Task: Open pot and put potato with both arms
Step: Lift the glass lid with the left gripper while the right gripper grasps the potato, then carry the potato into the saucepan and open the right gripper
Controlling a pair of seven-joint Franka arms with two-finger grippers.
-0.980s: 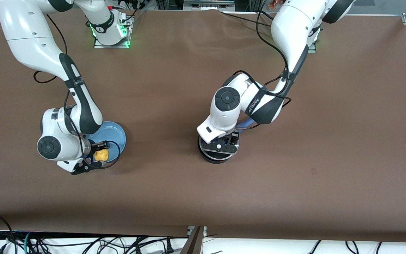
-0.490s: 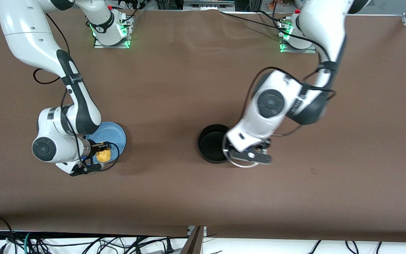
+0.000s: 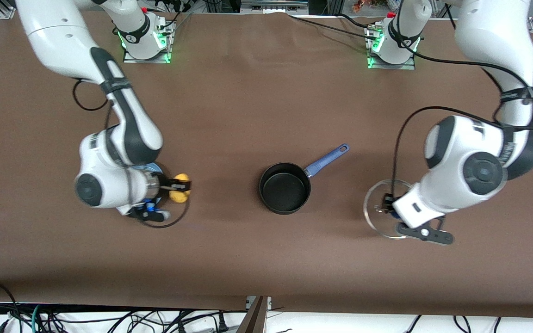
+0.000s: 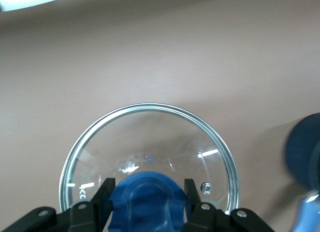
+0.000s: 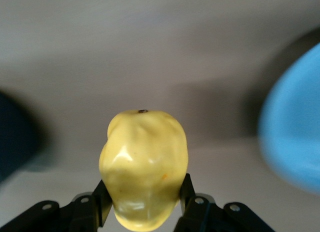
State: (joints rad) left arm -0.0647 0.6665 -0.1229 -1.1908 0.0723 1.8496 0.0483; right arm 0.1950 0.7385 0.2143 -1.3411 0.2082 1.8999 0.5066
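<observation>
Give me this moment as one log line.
pot: open, empty | left gripper: holds lid off pot | right gripper: holds potato over table, beside plate

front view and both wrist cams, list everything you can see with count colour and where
pot: 1, black with a blue handle, open, mid-table
lid: 1, clear glass with a blue knob, held by the left gripper toward the left arm's end of the table
potato: 1, yellow, held by the right gripper just off the plate's pot-side edge
plate: 1, light blue, toward the right arm's end, mostly hidden under the right arm in the front view
table: 1, brown
left gripper: 1, black, shut on the lid's knob
right gripper: 1, black, shut on the potato
</observation>
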